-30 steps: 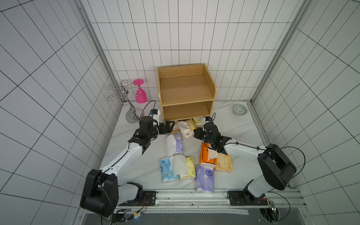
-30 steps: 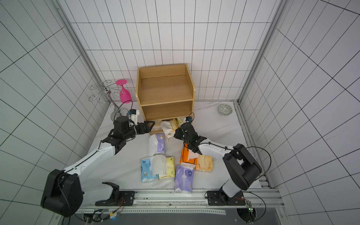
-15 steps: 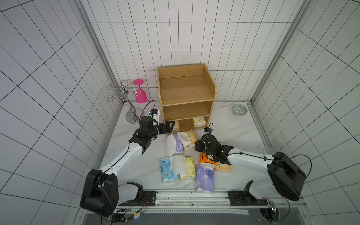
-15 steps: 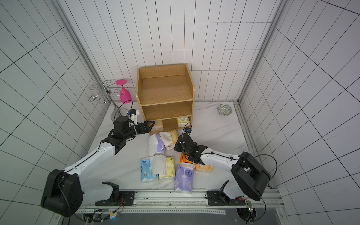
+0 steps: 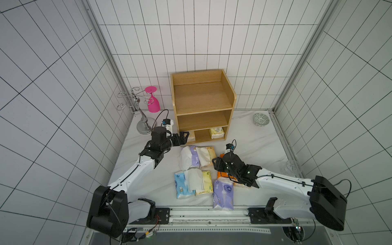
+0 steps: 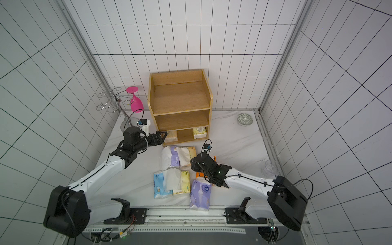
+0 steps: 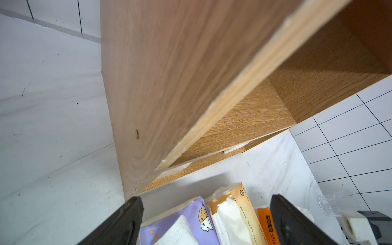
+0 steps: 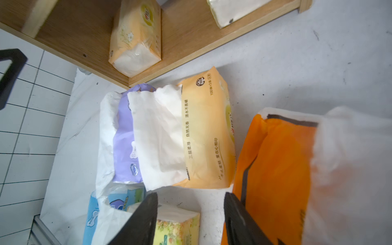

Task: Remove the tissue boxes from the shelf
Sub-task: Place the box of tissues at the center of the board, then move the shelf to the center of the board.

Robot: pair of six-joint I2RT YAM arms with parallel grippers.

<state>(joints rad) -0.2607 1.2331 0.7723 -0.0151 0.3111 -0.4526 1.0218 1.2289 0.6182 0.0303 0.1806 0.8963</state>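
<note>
Right wrist camera is catching the right claw (image 8: 191, 194) gaping wide with nothing between its fingers, hanging over the worktop (image 8: 297, 63) just beside an orange pack (image 8: 275, 169). In both top views the shelf (image 5: 201, 99) is standing at the worktop's 12 o'clock. Two tissue packs are sitting on its bottom tier, a pale pack (image 5: 191, 136) at the 9 o'clock end and a yellow pack (image 5: 216, 132) at the 3 o'clock end. Seven packs (image 5: 194, 158), the orange one among them, are lying clustered at the shelf's 6 o'clock. The left claw (image 5: 186, 135), likewise spread wide and holding nothing, is hovering at the shelf's 7 o'clock corner, just beside the pale pack.
</note>
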